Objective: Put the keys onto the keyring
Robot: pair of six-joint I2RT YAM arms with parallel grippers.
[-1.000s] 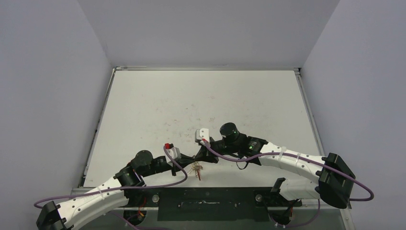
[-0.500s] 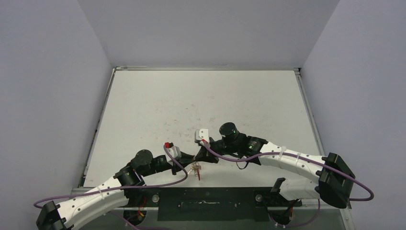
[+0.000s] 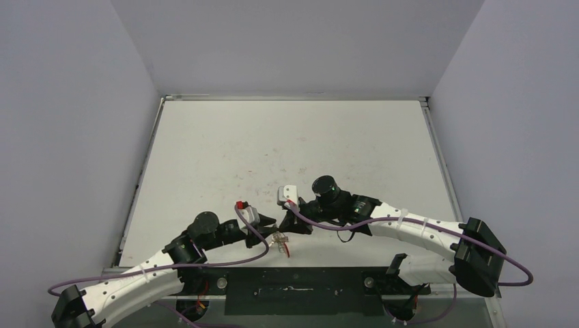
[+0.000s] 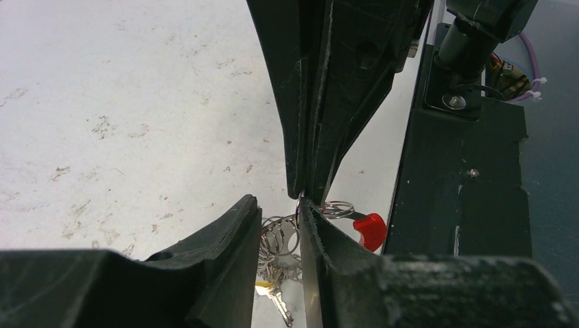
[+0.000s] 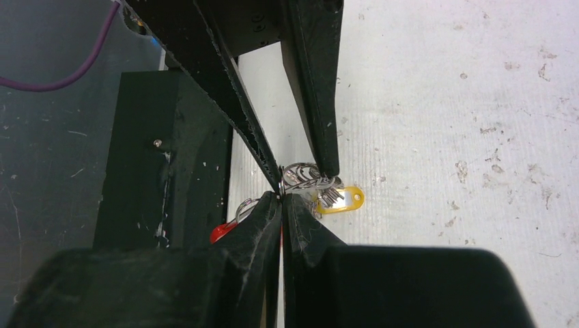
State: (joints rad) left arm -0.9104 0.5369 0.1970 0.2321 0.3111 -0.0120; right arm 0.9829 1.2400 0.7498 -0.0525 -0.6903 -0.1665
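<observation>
Pale grey walls [image 3: 68,137] close in a scuffed white table [image 3: 287,143], and both arms meet low at its near edge, just short of the black base plate [image 4: 464,205]. The right gripper [image 5: 280,201] has its jaws pressed together on the thin wire of the keyring [image 4: 338,205], which rises edge-on from the fingertips. The ring's red piece [image 4: 369,229] sticks out on the near side, just above the table's edge. The left gripper [image 4: 278,205] comes in from the left, tip to tip with the right one. Its jaws stand a narrow gap apart, and a bunch of small silver rings shows through that gap. The keys [image 4: 276,294] hang below the bunch, with a yellow tag [image 5: 345,199] hanging beside them. In each wrist view, the other gripper's dark fingers cross the middle and hide much of the bunch. From above, most of it shows just below the gripper tips.
</observation>
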